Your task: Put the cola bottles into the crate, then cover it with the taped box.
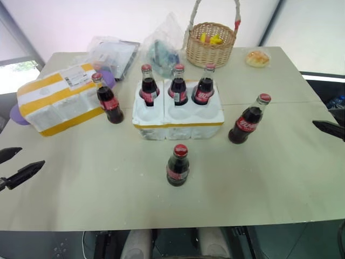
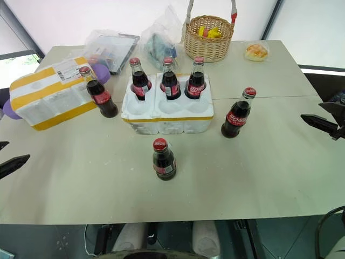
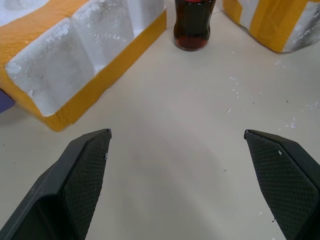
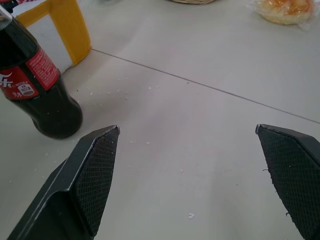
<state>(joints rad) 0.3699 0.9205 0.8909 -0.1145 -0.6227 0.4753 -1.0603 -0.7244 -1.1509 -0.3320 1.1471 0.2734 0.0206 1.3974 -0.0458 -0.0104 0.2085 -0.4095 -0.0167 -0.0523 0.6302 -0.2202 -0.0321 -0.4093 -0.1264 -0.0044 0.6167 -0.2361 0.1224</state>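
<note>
looks like a lab or test room set up for robot trials, not a home or shop; plain pale table [image 1: 280, 178] made of two tops butted together, seam visible in the right wrist view; bare white wall behind with dark-framed glazing at both edges; staged props rather than lived-in clutter: cola bottles [image 1: 178, 165] spread apart, a foam crate [image 1: 178, 125], a taped box [image 1: 59, 102] with a shipping label, a wicker basket [image 1: 210, 51], a bagged bun [image 1: 257, 58], plastic bags [image 1: 113, 54]; foam crumbs scattered on the tabletop; cable on the floor under the table edge
</note>
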